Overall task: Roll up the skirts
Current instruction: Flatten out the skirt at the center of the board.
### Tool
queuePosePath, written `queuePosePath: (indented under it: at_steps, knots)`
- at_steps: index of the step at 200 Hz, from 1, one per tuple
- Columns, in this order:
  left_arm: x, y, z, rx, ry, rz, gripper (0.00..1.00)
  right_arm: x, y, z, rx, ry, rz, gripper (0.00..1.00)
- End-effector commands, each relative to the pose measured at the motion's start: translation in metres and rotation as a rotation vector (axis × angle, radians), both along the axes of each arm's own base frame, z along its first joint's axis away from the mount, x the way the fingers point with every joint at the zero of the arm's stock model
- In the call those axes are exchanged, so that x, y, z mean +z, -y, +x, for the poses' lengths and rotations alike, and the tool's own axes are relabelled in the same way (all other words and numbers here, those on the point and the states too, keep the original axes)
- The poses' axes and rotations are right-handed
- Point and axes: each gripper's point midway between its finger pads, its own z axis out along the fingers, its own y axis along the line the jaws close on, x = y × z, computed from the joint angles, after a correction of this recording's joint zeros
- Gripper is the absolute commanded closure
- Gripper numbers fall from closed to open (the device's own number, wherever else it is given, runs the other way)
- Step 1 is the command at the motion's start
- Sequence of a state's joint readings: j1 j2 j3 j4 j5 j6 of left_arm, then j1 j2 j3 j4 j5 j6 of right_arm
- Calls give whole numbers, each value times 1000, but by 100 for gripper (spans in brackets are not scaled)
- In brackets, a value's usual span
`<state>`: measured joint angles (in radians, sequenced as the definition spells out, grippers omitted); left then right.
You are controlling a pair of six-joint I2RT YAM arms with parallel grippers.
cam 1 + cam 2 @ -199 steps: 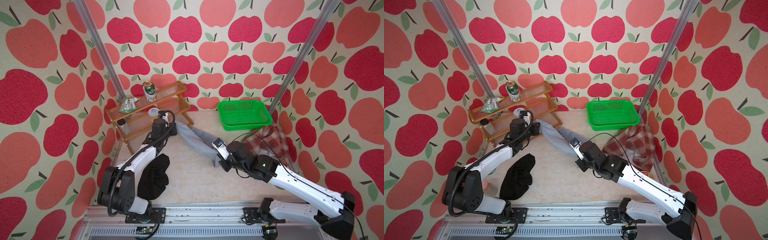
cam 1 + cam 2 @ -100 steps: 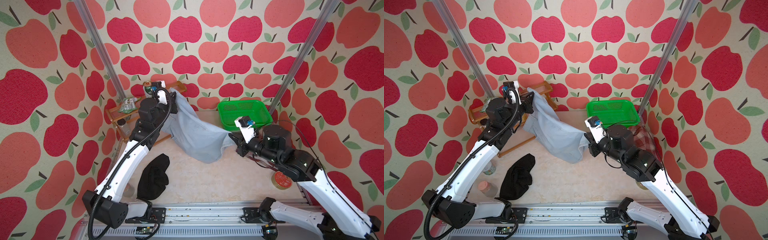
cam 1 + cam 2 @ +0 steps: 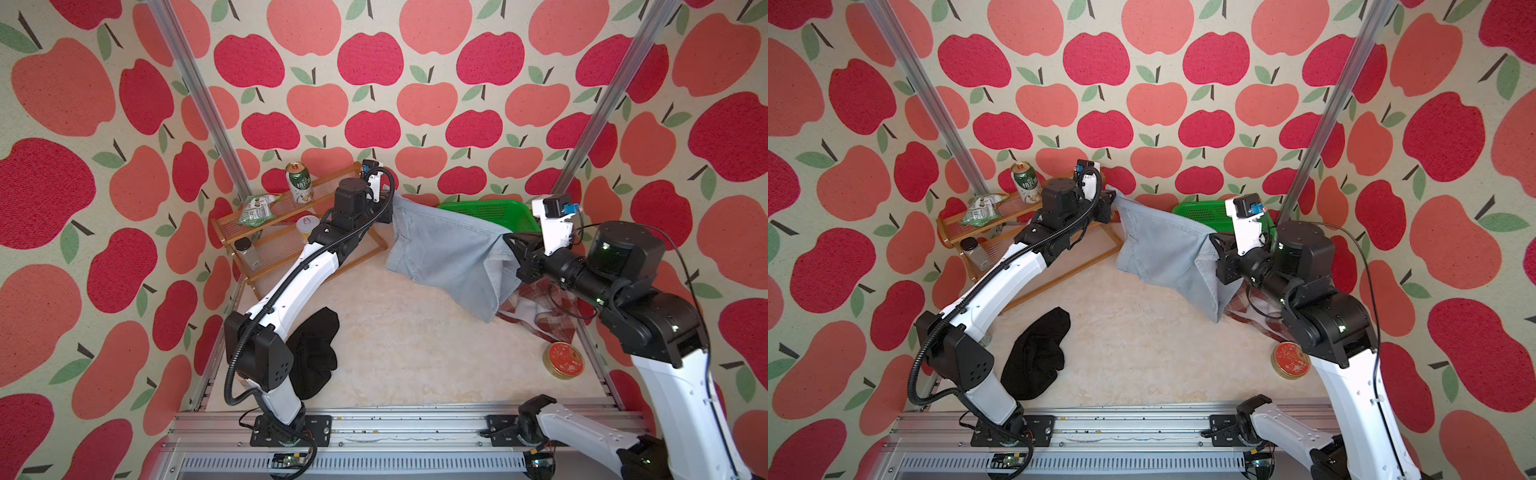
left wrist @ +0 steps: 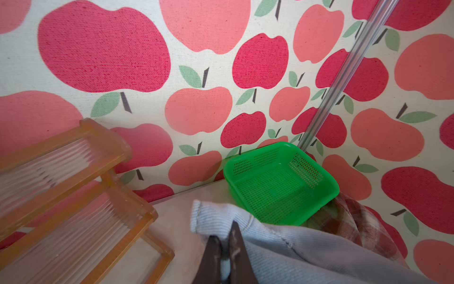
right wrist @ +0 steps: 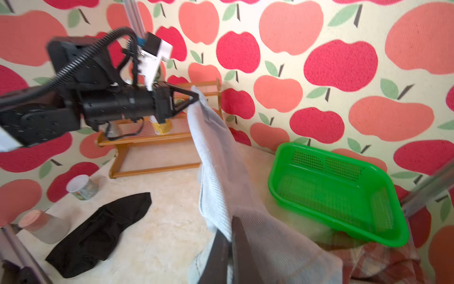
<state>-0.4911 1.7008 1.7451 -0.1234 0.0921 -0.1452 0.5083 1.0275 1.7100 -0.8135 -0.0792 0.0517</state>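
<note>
Pink-lidded jar point(image 5: 36, 222) beside black skirt point(image 5: 98, 228), right wrist view only.

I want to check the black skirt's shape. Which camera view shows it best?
A top view shows the black skirt best: whole, bunched on the table beside the left arm's base. In its twin view the arm hides part of it. The right wrist view shows it whole too, but at a slant. The left wrist view misses it.

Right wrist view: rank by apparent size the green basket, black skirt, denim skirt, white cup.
1. Denim skirt, though it hangs nearest the camera, which inflates it.
2. Green basket.
3. Black skirt.
4. White cup, clearly smallest.
</note>
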Motion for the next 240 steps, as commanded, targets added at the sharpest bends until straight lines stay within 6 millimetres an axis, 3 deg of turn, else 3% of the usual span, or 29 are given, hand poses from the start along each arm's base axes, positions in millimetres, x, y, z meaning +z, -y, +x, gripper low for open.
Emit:
queuePosePath:
  at_steps: [1, 16, 28, 63, 83, 101, 118, 154, 180, 195, 215, 220, 240]
  knots:
    - [53, -26, -12, 62, 135, -34, 97, 7, -28, -36, 233, -19, 38, 100]
    - [38, -39, -16, 101, 131, -30, 97, -14, -51, -53, 360, -78, 39, 100]
    - [12, -51, -20, 132, 97, -30, 96, -43, -72, -67, 451, -120, 11, 100]
    - [-93, -113, -33, 329, -39, -43, 94, -180, -159, -111, 688, -295, -148, 100]
    - [-138, -152, -42, 458, -103, -48, 93, -256, -204, -137, 782, -428, -215, 100]
    - [-159, -179, -50, 539, -142, -52, 92, -302, -237, -164, 857, -517, -265, 100]
    - [-164, -197, -58, 595, -144, -61, 92, -324, -260, -175, 898, -566, -264, 100]
    - [-149, -224, -74, 695, -90, -56, 93, -331, -283, -186, 946, -584, -250, 100]
    - [-149, -231, -79, 707, -83, -58, 93, -336, -280, -184, 934, -589, -282, 100]
    - [-151, -225, -77, 681, -93, -53, 96, -322, -270, -175, 903, -553, -278, 100]
    - [-136, -206, -70, 623, -64, -30, 100, -287, -234, -134, 743, -489, -263, 100]
    - [-127, -199, -67, 607, -43, -17, 100, -274, -216, -112, 671, -477, -239, 100]
    - [-86, -156, -52, 505, 34, 45, 100, -211, -147, -64, 467, -382, -101, 100]
